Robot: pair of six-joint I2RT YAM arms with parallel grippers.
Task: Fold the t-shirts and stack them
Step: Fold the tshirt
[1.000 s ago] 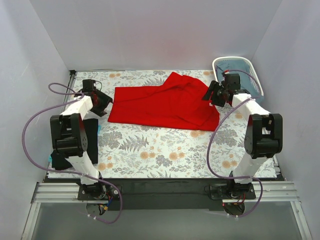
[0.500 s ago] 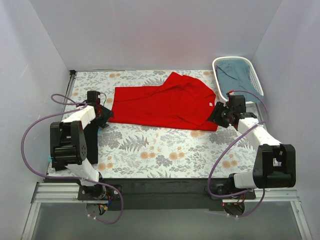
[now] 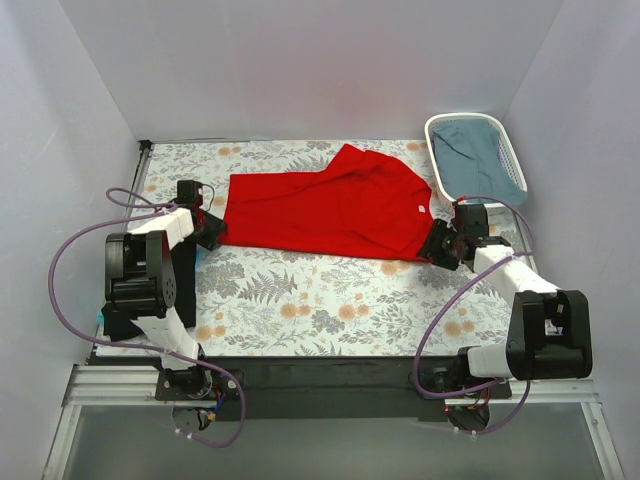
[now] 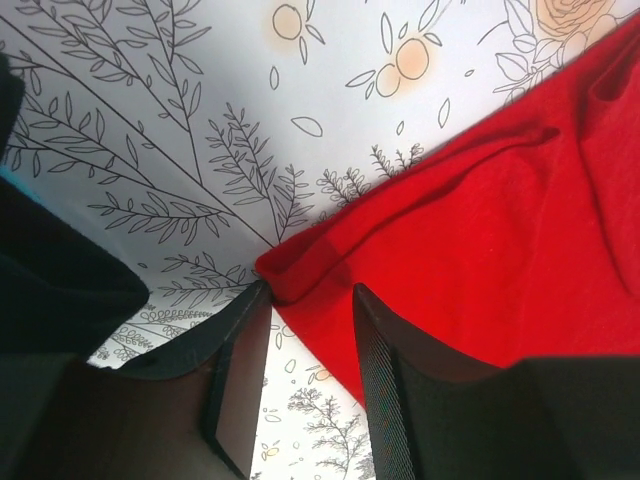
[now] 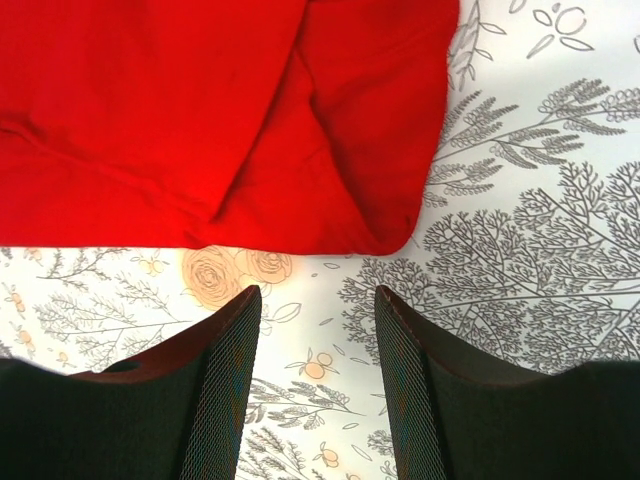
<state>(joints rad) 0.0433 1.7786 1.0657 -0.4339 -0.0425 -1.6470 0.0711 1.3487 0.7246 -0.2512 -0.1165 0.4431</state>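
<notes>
The red t-shirt [image 3: 330, 208] lies spread across the back of the table, its small white label [image 3: 424, 207] near the right end. My left gripper [image 3: 212, 232] sits low at the shirt's near-left corner. In the left wrist view that corner [image 4: 292, 272] lies between the tips of the gripper [image 4: 310, 290], and a gap still shows between the jaws. My right gripper [image 3: 438, 245] is open just short of the near-right corner [image 5: 385, 235], with only tablecloth between its fingers [image 5: 225, 380]. A black t-shirt [image 3: 184, 272] lies at the left edge, partly hidden under the left arm.
A white basket [image 3: 433, 128] holding blue-grey cloth stands at the back right, just beyond the right arm. The floral tablecloth [image 3: 330, 300] covers the table in front of the shirt. White walls close in the back and both sides.
The right arm swung from beside the basket down to the shirt's near-right corner. The left gripper slid to the near-left corner and its jaws narrowed around it.
</notes>
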